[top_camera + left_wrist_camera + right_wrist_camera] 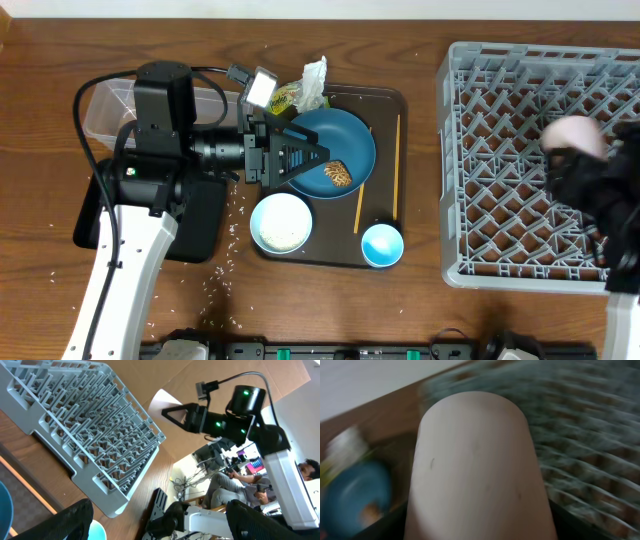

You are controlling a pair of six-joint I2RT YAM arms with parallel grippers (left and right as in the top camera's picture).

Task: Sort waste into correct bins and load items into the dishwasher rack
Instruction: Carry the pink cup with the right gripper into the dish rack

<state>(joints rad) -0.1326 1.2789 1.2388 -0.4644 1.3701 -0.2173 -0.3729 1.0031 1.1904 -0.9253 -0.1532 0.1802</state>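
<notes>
Brown wooden counter (420, 310), seen from overhead, carrying all items listed. Small pink cup (575, 133): clamped in the right pincer (572, 150), held above the right-hand part of the dishwasher rack (500, 150); it fills the blurred right wrist view, and whether it touches the pegs cannot be told. Rack: large, grey, square, at the counter's right side. Dark brown serving tray (385, 105): left of the rack, centre of the counter. On it: large dark blue dish (350, 140) bearing a brown food lump (340, 175); white bowl (281, 222) at the front left; small blue cup (382, 244) at the front right; two wooden chopsticks (397, 165) lying along the right side. Crumpled white tissue (315, 80) and yellow-green snack wrapper (287, 97): at the tray's far left corner. Left pincer (305, 158): over the blue dish's left edge, fingers (70, 522) spread wide, holding nothing. Clear tub (105, 110): far left. Black tray (205, 215): just in front of it, partly under the left arm. White rice grains (235, 235): scattered on the counter beside the black tray.
</notes>
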